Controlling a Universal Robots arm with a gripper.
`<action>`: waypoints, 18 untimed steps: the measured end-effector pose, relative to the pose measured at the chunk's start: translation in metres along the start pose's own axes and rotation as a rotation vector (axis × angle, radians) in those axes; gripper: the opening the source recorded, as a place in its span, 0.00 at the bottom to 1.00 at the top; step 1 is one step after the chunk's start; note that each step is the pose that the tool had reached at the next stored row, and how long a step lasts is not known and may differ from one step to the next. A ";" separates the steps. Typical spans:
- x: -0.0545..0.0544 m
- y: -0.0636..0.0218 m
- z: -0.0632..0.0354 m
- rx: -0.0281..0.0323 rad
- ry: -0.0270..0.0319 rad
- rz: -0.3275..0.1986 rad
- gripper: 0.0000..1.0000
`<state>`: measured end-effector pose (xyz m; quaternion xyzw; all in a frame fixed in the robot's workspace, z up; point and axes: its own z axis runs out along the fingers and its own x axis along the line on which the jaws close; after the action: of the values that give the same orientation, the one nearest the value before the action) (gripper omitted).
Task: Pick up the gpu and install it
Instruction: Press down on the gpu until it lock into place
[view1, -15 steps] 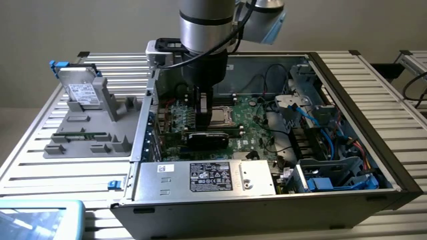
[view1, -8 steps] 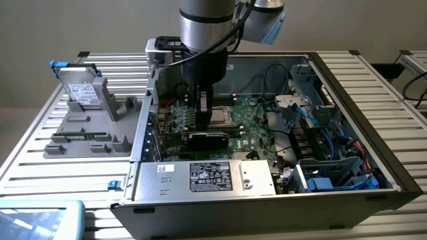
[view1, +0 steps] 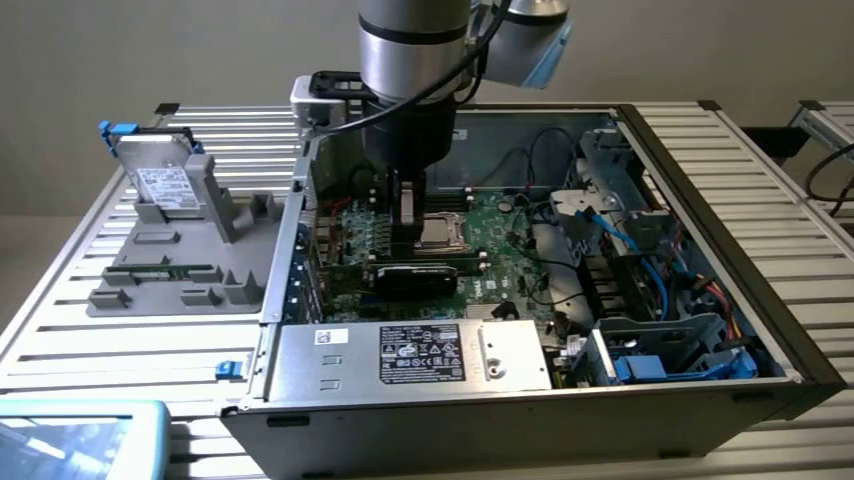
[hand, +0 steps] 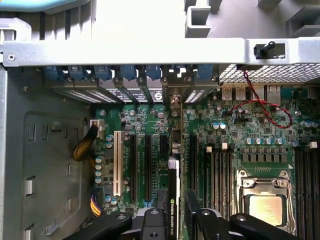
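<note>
The gpu (view1: 424, 272) stands on edge on the green motherboard (view1: 501, 225) inside the open computer case (view1: 747, 300), its black cooler facing the front. In the wrist view I look down on the gpu's (hand: 173, 195) thin top edge, which runs along a black expansion slot toward the rear slot brackets. My gripper (view1: 411, 238) reaches straight down into the case over the card. Its black fingers (hand: 161, 207) sit close to both sides of the card, and the gripper (hand: 175, 210) is closing on it.
Left of the case, a grey holder (view1: 174, 285) carries a silver hard drive (view1: 167, 185) with a white label and a narrow green memory stick (view1: 160, 270). The CPU socket (hand: 265, 207) lies beside the card. A power supply (view1: 414, 355) and blue cables (view1: 667, 350) crowd the case's front and right.
</note>
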<state>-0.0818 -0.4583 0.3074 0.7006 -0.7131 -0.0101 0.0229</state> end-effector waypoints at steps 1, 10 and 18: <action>0.000 0.0000 -0.0002 0.0000 0.0000 0.000 0.22; -0.002 0.0113 0.0050 0.0113 0.0030 0.000 0.12; -0.006 0.0176 0.0173 0.0203 0.0032 0.003 0.12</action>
<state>-0.1002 -0.4527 0.2909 0.6997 -0.7142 -0.0017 0.0170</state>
